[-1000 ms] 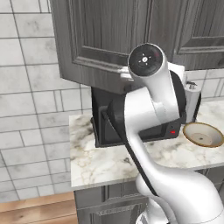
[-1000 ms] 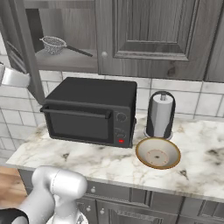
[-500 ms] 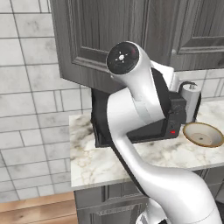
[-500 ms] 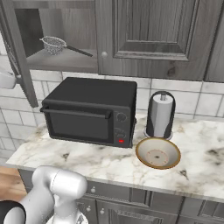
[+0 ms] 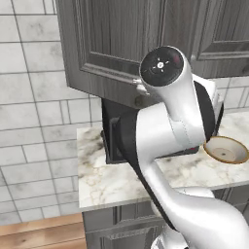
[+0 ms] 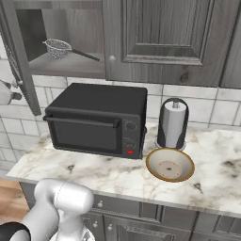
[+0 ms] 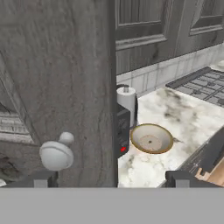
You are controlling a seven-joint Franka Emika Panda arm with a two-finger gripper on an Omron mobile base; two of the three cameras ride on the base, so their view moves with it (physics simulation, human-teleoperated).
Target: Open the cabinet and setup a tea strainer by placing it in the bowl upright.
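The cabinet (image 6: 160, 33) has its left door (image 6: 19, 61) swung wide open, baring the grey shelf. On that shelf lies the tea strainer (image 6: 59, 47), its dark handle pointing right. The tan bowl (image 6: 169, 164) rests on the marble counter right of the oven, and the bowl (image 5: 226, 150) shows again at the far right of the left base view. My gripper (image 6: 14, 95) hangs beside the open door's outer edge. In the hand view my gripper (image 7: 112, 180) is open, facing the door (image 7: 65, 78), with its round knob (image 7: 56, 153) near the left fingertip, not held. The bowl (image 7: 151, 138) lies beyond.
A black toaster oven (image 6: 96, 120) stands on the counter under the open shelf. A paper towel holder (image 6: 173, 123) stands just behind the bowl. My own arm (image 5: 165, 126) blocks most of the oven in the left base view. Tiled wall lies to the left.
My hand has drifted left and slightly down along the door's edge, and the door stands a little wider. The strainer and the bowl have not moved.
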